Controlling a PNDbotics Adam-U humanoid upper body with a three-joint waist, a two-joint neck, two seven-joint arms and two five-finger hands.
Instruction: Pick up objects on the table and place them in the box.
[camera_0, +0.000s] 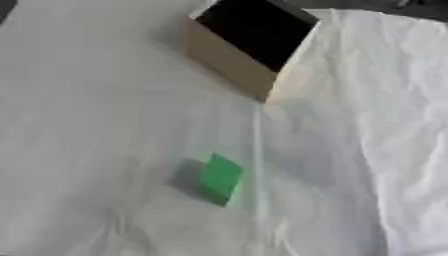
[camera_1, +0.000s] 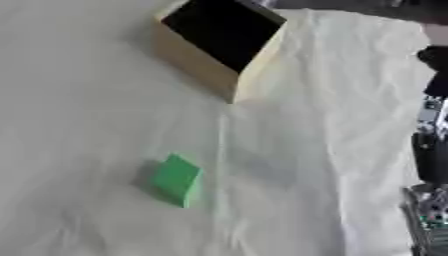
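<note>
A small green block stands on the white cloth in the lower middle, flat on one face. An open tan box with a dark inside sits at the top centre, turned at an angle. My left hand does not show. Only a black and silver stretch of my right hand runs down the right edge of the right eye view, well apart from the block.
The cloth is wrinkled on its right half, with a crease running from the box corner down past the block. The far table edge shows dark at the top right.
</note>
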